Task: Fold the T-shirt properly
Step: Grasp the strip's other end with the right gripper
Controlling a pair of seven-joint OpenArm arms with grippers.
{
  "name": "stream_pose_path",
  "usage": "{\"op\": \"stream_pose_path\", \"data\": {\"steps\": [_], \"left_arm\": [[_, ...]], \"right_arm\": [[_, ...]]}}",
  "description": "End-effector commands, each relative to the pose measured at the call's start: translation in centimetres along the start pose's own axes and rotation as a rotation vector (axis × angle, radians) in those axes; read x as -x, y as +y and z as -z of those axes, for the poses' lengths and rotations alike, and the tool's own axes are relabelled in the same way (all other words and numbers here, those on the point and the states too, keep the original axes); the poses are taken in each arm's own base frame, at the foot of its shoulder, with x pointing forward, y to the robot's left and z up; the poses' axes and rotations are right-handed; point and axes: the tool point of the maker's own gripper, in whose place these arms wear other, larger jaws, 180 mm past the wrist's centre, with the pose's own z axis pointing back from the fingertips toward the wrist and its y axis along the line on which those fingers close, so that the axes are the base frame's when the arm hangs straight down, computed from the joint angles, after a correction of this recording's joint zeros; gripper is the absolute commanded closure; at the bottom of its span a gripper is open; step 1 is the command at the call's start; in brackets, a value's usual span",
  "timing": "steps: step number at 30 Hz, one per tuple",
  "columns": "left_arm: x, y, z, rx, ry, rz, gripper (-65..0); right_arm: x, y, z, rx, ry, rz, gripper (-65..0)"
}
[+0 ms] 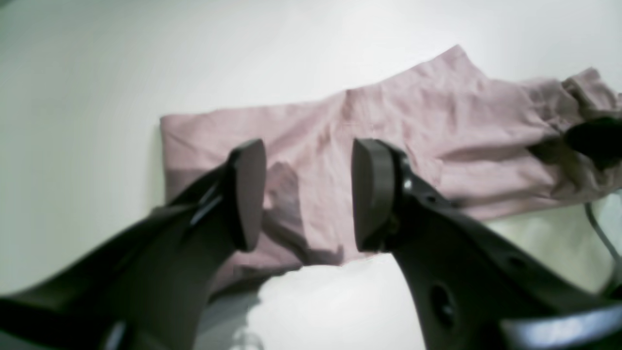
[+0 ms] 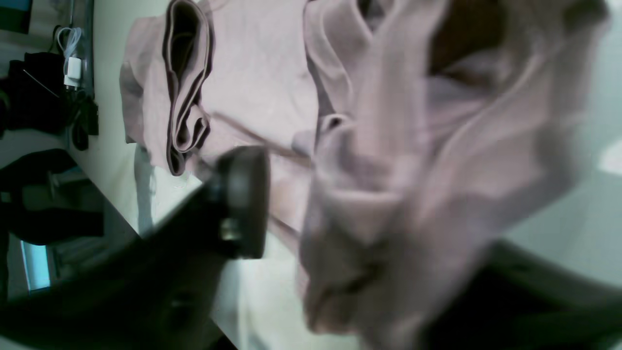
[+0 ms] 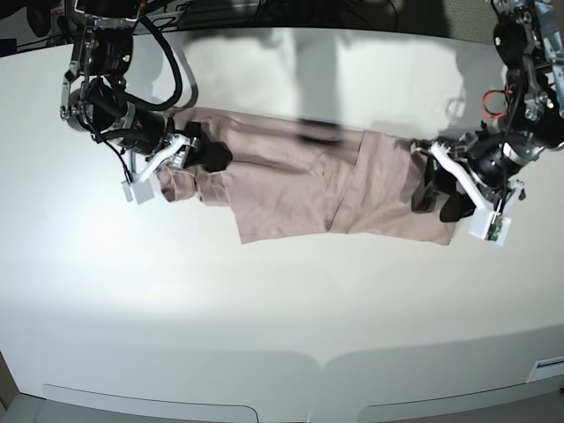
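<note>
Left fingers [image 1: 308, 194] spread over the T-shirt [image 3: 300, 185]; right fingers [image 3: 207, 157] clamp its bunched end.

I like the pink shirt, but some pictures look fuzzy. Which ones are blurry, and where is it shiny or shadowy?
Right wrist view: the T-shirt bunched at the right gripper is badly blurred. Left wrist view: soft focus, the open left gripper casts shadows on the cloth. Base view: sharpest, with bright glare on the table and a dark shadow band across the shirt's top edge.
</note>
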Motion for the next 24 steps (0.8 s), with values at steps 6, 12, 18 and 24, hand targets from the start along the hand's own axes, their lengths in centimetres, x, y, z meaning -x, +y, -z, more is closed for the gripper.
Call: {"op": "stream_pose_path", "data": {"steps": [6, 12, 18, 24], "left_arm": [[1.9, 0.1, 1.0, 0.021, -0.01, -0.062, -28.1], [4.3, 0.1, 4.4, 0.016, 0.077, -0.054, -28.1], [4.4, -0.8, 7.6, -0.034, 0.102, -0.04, -28.1], [8.4, -1.5, 9.6, -0.049, 0.185, -0.065, -28.1]], "right_arm": [[-1.9, 0.6, -0.3, -0.022, -0.064, -0.027, 0.0], [-2.4, 0.0, -0.6, 0.002, -0.057, -0.049, 0.0], [-4.5, -1.3, -1.1, 0.072, -0.054, -0.117, 0.0], [-7.8, -2.1, -2.2, 0.113, -0.108, -0.14, 0.0]]}}
